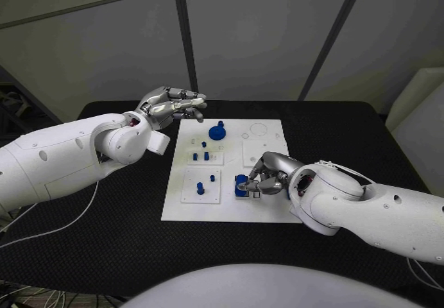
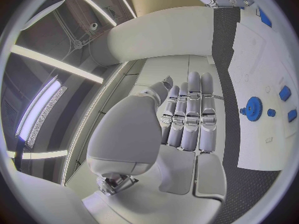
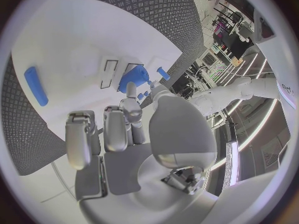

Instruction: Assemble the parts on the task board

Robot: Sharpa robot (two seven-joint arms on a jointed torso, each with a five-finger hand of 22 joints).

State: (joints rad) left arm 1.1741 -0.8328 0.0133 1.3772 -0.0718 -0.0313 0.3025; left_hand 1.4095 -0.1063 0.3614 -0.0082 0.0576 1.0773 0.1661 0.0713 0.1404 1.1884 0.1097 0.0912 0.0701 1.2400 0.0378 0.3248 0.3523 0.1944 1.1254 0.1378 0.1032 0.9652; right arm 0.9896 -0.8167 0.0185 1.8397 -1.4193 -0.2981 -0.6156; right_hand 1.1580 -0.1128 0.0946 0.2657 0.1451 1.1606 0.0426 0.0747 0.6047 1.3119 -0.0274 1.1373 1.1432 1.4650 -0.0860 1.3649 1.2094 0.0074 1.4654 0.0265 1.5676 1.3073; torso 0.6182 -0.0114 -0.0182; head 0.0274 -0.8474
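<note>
While the black table [image 1: 111,256] spreads widest, the white task board [image 1: 268,215] lies at its middle, its length running away from the robot. No writing can be read on either. Above the board's far left corner hovers the left hand [image 1: 174,104], its fingers stretched out with nothing in them. At the board's near right part, the right hand [image 1: 263,176] rests with fingertips touching a blue part [image 1: 241,185]; the contact itself is partly hidden. A blue gear-like part [image 1: 217,132] stands at the far middle. Small blue parts [image 1: 200,188] stand upright in the left blocks.
</note>
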